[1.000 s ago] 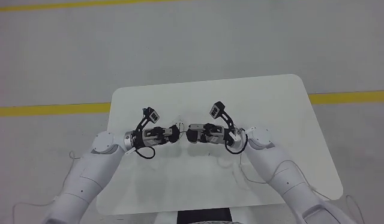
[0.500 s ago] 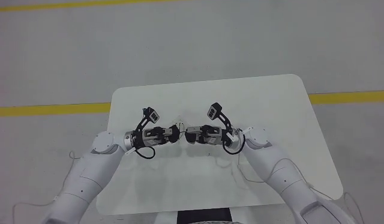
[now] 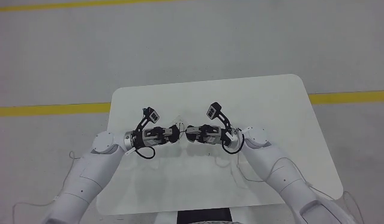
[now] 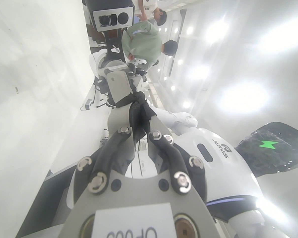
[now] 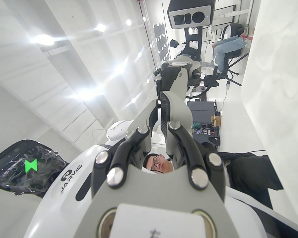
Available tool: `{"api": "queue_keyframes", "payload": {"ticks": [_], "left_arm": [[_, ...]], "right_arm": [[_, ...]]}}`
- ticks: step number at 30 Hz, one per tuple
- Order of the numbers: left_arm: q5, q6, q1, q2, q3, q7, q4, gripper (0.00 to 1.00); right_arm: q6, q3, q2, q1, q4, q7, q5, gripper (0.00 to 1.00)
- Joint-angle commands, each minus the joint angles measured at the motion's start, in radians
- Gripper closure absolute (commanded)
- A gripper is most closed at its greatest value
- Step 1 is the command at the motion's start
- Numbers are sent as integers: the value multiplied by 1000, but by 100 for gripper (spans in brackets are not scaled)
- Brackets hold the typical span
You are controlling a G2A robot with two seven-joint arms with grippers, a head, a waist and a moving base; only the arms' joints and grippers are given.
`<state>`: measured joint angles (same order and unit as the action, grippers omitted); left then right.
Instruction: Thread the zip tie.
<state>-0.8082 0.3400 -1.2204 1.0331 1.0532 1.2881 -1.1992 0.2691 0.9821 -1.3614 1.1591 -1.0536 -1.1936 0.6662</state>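
Left gripper (image 3: 176, 134) is hovering tip to tip with right gripper (image 3: 187, 133), tabletop (image 3: 270, 104) beneath. Both are pinching closed; contents too thin to tell.

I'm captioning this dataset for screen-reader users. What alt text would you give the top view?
The robot's left gripper and right gripper are almost tip to tip over the middle of a white table. A faint thin strand, likely the zip tie, arcs between them. Yellow lines cross the grey floor beyond.
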Motion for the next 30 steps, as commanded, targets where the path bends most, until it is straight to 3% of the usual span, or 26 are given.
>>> {"api": "queue_keyframes", "payload": {"ticks": [1,5,6,7,8,17,24,27,30], "left_arm": [[0,0,0,0,0,0,0,100],[0,0,0,0,0,0,0,100],[0,0,0,0,0,0,0,82],[0,0,0,0,0,0,0,34],[0,0,0,0,0,0,0,0],[0,0,0,0,0,0,0,0],[0,0,0,0,0,0,0,0],[8,-11,-8,1,-4,-31,-15,0],[2,-22,-15,-1,-3,-22,-19,0]], "right_arm": [[1,-1,0,0,0,1,0,100],[6,-1,1,0,0,2,0,100],[7,-1,1,0,0,3,-1,100],[8,0,1,0,1,3,-1,100],[10,1,2,0,1,4,0,100],[49,19,6,8,-8,36,-3,100],[49,19,6,8,-8,36,-3,100],[39,20,8,24,-41,72,-14,100],[49,29,10,39,-64,88,-3,100]]}}
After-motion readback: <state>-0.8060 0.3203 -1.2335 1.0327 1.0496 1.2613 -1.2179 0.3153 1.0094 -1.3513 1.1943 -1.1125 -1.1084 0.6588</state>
